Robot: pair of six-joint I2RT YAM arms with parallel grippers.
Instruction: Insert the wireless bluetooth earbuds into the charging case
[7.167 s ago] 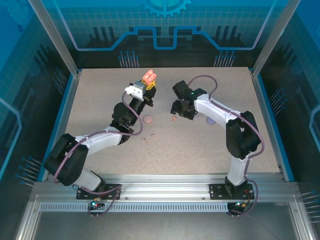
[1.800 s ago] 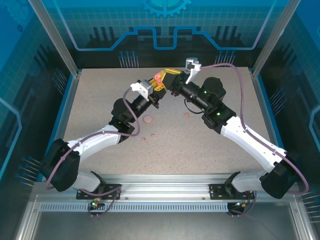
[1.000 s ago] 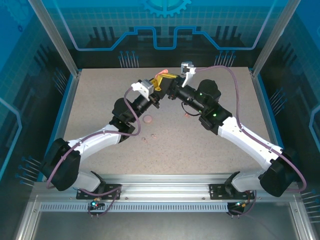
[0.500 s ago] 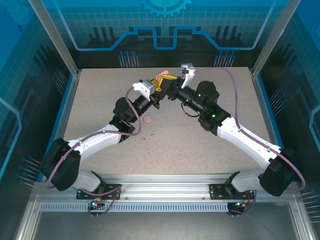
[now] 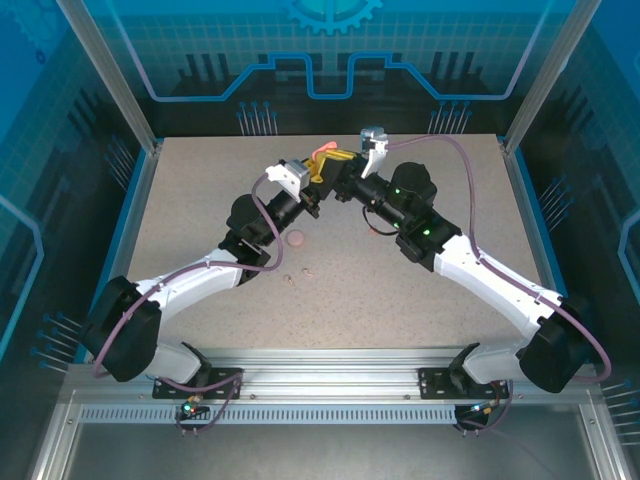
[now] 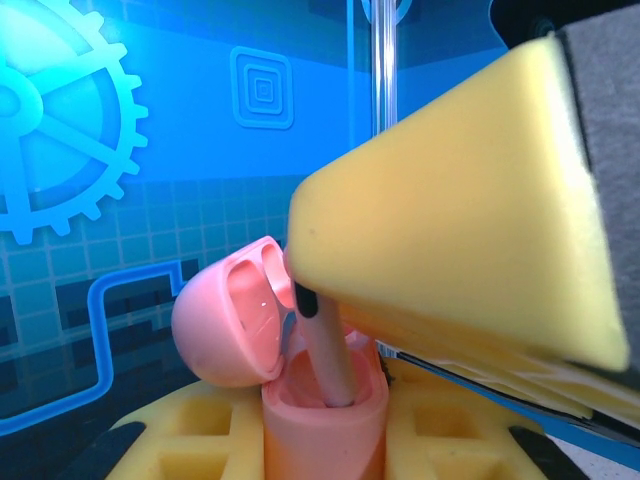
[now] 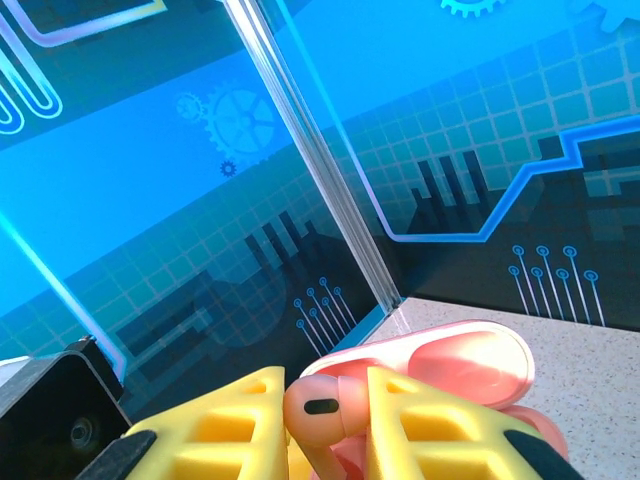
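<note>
Coral-pink earbud [image 7: 320,408] points stem down, tip entering one socket of the matching charging case [image 6: 325,425]; head not yet seated. Case lid [image 6: 228,322] is hinged open. Right gripper [image 7: 326,405] clenched on the bud's head between yellow foam pads [image 7: 430,420]. Left gripper [image 6: 325,450] clamped on the case body, holding it aloft above the far part of the table [image 5: 200,200]. Judgement: this insertion about halfway; pressing home and letting go remain. Second socket hidden, state unknown. Round pinkish piece [image 5: 296,238] and tiny specks [image 5: 288,277] lie on the table.
</note>
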